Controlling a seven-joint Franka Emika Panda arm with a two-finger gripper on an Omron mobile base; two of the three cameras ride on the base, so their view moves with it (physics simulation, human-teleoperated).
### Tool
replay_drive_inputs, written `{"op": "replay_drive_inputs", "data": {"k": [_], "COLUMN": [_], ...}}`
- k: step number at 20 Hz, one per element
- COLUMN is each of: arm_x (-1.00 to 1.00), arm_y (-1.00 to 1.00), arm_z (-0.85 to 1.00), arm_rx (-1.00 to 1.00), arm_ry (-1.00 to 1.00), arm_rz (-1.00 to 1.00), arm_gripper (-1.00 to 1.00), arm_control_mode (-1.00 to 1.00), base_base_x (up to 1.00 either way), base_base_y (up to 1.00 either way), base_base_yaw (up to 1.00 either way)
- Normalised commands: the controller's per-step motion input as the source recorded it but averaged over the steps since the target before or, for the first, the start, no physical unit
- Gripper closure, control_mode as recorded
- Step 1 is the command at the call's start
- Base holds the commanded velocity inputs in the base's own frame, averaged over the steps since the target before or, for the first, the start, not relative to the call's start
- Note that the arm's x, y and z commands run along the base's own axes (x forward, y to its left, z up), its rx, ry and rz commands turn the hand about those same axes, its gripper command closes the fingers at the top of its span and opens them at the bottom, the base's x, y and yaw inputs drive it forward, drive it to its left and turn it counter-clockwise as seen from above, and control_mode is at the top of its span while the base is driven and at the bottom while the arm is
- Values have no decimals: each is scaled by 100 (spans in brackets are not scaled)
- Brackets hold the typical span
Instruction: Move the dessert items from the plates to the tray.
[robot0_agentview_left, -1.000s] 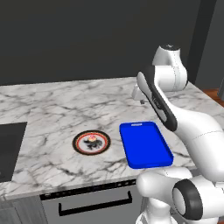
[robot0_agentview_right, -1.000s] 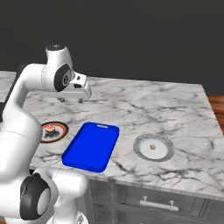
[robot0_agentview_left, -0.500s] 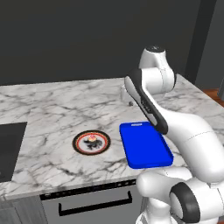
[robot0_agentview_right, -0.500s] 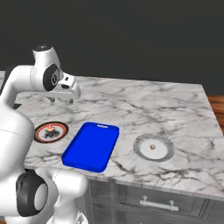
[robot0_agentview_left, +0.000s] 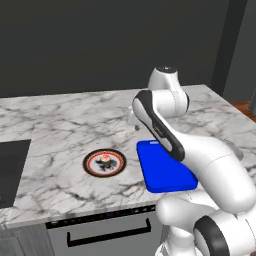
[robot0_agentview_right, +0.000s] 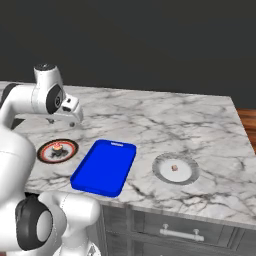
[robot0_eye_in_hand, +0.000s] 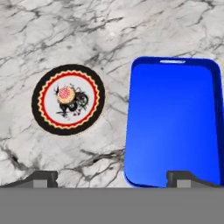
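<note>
The hand is hanging open and empty above the marble bench. The cupcake is sitting on the patterned plate, left of the blue tray; the brown lump is lying on the pale plate to the right.

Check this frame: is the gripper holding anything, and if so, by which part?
Nothing is held. The gripper hangs above the counter with jaws wide apart and empty; the cupcake sits on its plate.
</note>
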Motion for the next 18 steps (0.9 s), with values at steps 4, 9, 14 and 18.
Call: {"op": "replay_drive_inputs", "data": {"k": [4, 9, 14, 18], "arm_x": [4, 15, 31, 40], "arm_y": [26, 39, 49, 47], "arm_z": [-36, -5, -15, -19], "arm_rx": [4, -5, -4, -1], "arm_ry": [4, 16, 14, 8], "arm_rz": [0, 0, 0, 0], "arm_gripper": [-100, -100, -100, -100], "arm_control_mode": [-100, -100, -100, -100], "base_base_x": [0, 0, 0, 0], "base_base_y": [0, 0, 0, 0], "base_base_yaw": [0, 0, 0, 0]}}
